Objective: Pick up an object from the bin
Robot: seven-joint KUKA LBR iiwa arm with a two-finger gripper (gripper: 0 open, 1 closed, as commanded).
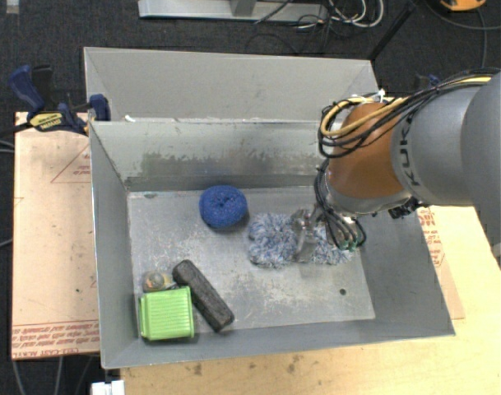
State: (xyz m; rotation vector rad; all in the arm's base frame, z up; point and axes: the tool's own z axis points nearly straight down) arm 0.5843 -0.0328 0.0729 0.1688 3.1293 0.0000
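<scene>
Where it sits low in the bin's right half, the gripper meets a crumpled blue-white cloth (apart or together: cannot tell). Round blue ball near, at the cloth's upper left.

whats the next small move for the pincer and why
Probably a short straight lift: the pincer sits down in the crumpled blue-and-white cloth at mid-bin, and the blue ball lies close beside that cloth, so rising vertically would test the hold without nudging the ball.
</scene>
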